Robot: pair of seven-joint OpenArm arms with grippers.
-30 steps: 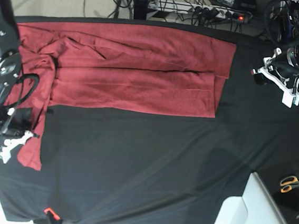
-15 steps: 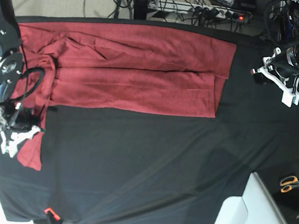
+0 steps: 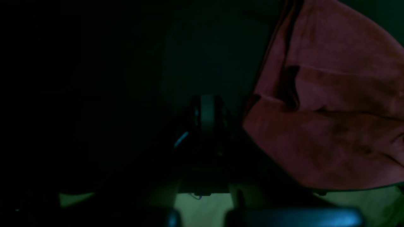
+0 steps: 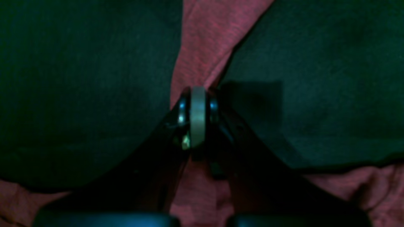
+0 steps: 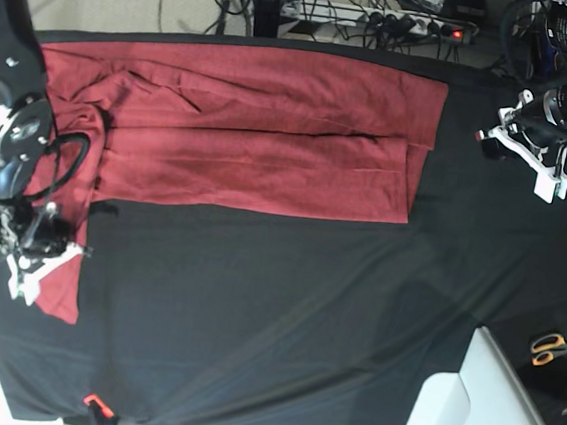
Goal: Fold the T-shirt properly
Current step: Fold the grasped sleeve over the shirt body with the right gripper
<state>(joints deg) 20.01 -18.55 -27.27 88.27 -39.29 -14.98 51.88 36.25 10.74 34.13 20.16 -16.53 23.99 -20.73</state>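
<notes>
The brick-red T-shirt [image 5: 261, 130] lies spread across the far half of the black cloth [image 5: 285, 303], with one long sleeve [image 5: 59, 296] hanging down at the base view's left. My right gripper [image 5: 42, 268] sits low on that sleeve. In the right wrist view the right gripper [image 4: 197, 107] is shut, with the sleeve fabric [image 4: 208, 41] running into its tips. My left gripper [image 5: 530, 156] hovers shut and empty over bare cloth, right of the shirt's hem. In the dark left wrist view the left gripper [image 3: 205, 119] is beside the T-shirt [image 3: 331, 110].
Orange-handled scissors [image 5: 552, 349] lie at the right edge. A white bin [image 5: 485, 413] stands at the near right corner. A small orange-tipped tool [image 5: 94, 402] sits at the front edge. Cables and a power strip [image 5: 412, 24] lie beyond the far edge.
My right gripper has slid right and slightly up along the sleeve and closed its jaws on the fabric. The left arm has stayed still.
</notes>
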